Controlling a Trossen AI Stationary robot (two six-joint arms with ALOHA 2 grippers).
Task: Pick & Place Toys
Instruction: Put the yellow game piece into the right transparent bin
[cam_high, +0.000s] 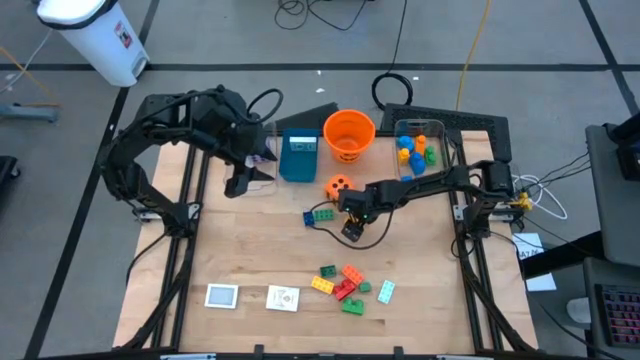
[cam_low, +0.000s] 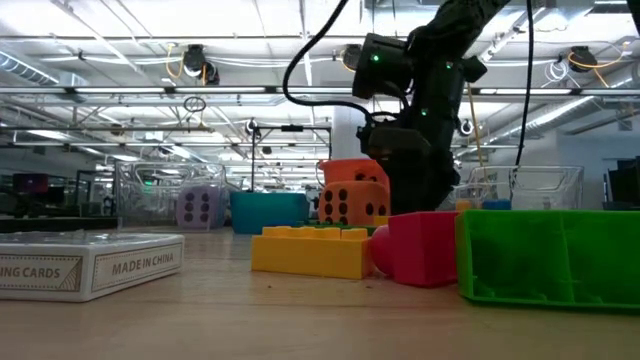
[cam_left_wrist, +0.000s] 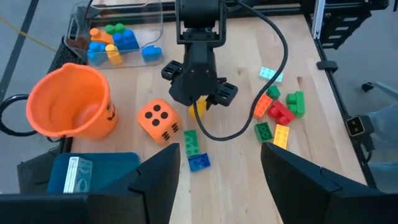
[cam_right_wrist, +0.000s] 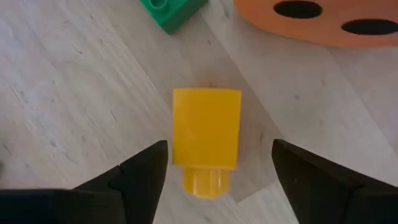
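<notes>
A small yellow brick (cam_right_wrist: 206, 134) lies on the wooden table, and my right gripper (cam_right_wrist: 219, 146) hangs over it, pointing steeply down and open, one finger on either side and clear of it. Beside it are the orange die (cam_high: 338, 186) and a green and blue pair of bricks (cam_high: 322, 215). More bricks (cam_high: 345, 283) lie in a heap toward the near edge, with two white cards (cam_high: 222, 295) to their left. My left gripper (cam_left_wrist: 221, 155) is raised at the far left near the teal box (cam_high: 298, 155), open with nothing in it.
The orange bucket (cam_high: 349, 135) and a clear bin (cam_high: 418, 150) holding several bricks stand at the far edge. A purple die (cam_low: 200, 207) shows in the low view by another clear bin. The right arm's black cable (cam_left_wrist: 249, 124) loops over the table.
</notes>
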